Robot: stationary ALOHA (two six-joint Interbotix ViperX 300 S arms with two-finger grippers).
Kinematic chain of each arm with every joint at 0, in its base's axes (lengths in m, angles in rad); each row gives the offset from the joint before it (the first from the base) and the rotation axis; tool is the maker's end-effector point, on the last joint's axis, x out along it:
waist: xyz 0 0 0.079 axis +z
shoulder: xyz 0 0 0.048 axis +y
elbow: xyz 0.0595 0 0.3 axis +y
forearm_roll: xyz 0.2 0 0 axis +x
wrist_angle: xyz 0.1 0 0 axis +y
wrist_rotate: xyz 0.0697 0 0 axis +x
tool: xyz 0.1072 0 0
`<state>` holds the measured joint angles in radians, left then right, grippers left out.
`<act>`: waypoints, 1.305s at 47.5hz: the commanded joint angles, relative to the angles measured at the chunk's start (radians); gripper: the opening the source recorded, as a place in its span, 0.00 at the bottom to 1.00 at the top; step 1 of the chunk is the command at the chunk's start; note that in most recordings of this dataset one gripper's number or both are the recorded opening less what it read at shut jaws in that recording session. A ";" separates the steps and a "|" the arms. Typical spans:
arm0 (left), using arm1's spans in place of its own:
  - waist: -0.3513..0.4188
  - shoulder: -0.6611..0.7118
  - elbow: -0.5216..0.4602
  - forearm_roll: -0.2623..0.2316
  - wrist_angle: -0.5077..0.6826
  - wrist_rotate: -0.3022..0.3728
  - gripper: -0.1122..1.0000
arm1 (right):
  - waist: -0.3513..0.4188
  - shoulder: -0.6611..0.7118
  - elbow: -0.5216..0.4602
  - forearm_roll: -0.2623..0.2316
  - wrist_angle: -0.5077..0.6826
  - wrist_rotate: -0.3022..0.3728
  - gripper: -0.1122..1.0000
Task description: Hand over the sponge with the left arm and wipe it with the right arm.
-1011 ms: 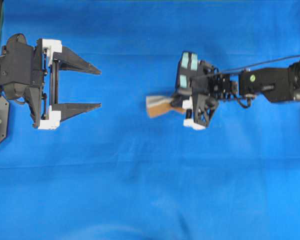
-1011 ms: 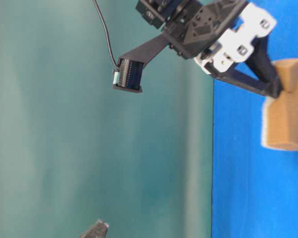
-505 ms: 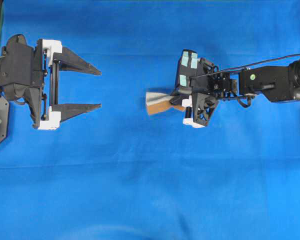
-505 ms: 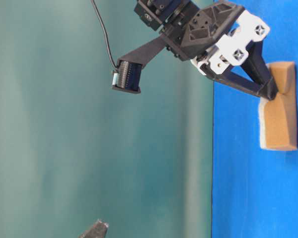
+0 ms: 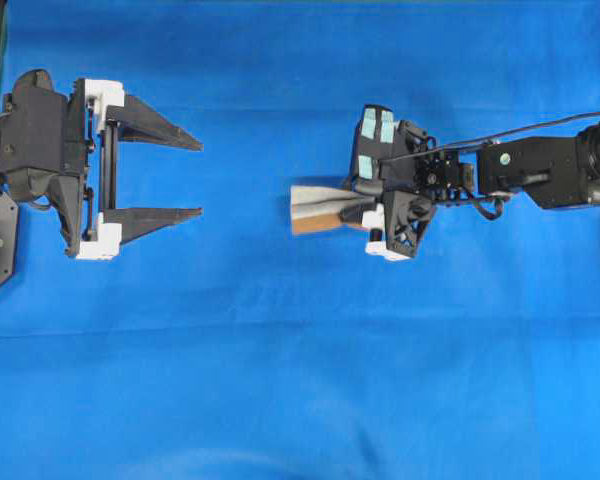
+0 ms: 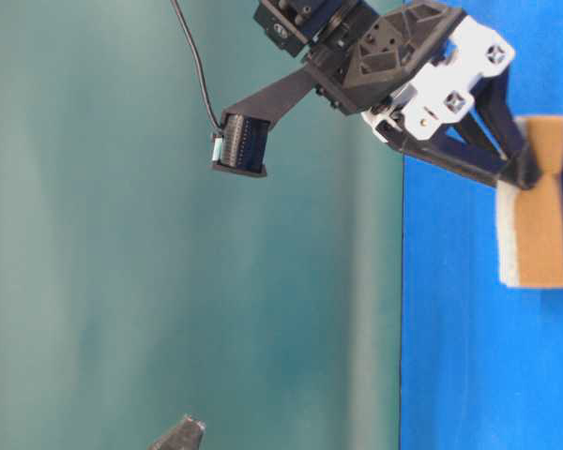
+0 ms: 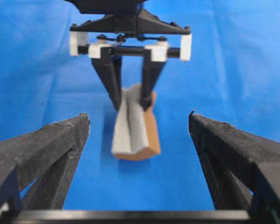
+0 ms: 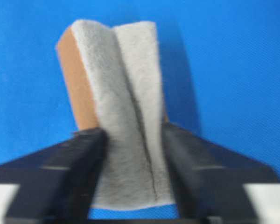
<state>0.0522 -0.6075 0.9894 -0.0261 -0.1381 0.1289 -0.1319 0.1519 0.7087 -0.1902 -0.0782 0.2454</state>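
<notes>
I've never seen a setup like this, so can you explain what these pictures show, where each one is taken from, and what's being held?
These are two black robot arms facing each other over a blue cloth. One picture looks straight down. One is taken from table height and appears turned sideways. The other two come from small cameras on the arms' wrists, looking out between the fingers. In the top-down picture, the left gripper is a two-finger claw, wide open and holding nothing. The right gripper, marked with pale teal patches, pinches one end of a sponge that is grey-white on one face and orange-brown on the other. The pinch creases the sponge, which is clearest in the right wrist picture.
</notes>
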 commanded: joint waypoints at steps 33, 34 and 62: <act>-0.002 -0.005 -0.009 -0.002 -0.009 -0.002 0.93 | 0.049 -0.376 -0.002 0.009 0.167 -0.005 0.77; 0.000 -0.005 -0.009 -0.002 -0.009 -0.003 0.93 | 0.049 -0.394 0.003 0.009 0.169 -0.005 0.77; -0.002 -0.034 -0.008 -0.002 0.006 -0.008 0.93 | 0.049 -0.503 0.066 0.008 0.117 -0.005 0.76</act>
<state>0.0522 -0.6213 0.9910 -0.0261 -0.1365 0.1227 -0.0844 -0.3068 0.7747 -0.1810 0.0399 0.2408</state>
